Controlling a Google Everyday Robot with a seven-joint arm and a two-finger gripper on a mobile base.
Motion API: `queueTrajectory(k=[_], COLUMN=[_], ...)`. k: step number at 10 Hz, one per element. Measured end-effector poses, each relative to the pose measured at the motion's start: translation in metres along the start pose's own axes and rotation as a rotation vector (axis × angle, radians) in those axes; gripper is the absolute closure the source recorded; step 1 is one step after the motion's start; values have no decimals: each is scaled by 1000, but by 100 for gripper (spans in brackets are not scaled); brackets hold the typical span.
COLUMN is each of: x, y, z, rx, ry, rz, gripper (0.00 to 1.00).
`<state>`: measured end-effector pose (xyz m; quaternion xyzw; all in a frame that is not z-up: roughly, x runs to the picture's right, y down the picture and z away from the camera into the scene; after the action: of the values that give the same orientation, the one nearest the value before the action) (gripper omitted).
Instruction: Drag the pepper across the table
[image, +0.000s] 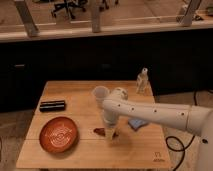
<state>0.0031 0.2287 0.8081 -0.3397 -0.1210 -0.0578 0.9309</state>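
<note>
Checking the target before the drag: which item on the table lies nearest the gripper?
The dark red pepper, right under the gripper at the front middle of the table; the blue sponge, plate and black bar lie farther off.

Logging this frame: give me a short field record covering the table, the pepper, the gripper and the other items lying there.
table: light wooden top
pepper: dark red, lying flat near front centre, right of the plate
gripper: down at the tabletop over the right part of the pepper, fingers open; contact unclear
plate: orange-red, front left
black bar: left side, behind the plate
blue sponge: right of the gripper, partly hidden by the arm
bottle: clear, upright, back right
</note>
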Motion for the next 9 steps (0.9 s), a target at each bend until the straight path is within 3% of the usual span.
queueTrajectory(k=[2,5,6,9], x=[4,8,9,11], y=[2,3,4,4], z=[0,2,3,4], rx=[5,20,24,31], ry=[-5,-13,-18,-22], rz=[9,27,36,46], gripper=[22,43,45,39])
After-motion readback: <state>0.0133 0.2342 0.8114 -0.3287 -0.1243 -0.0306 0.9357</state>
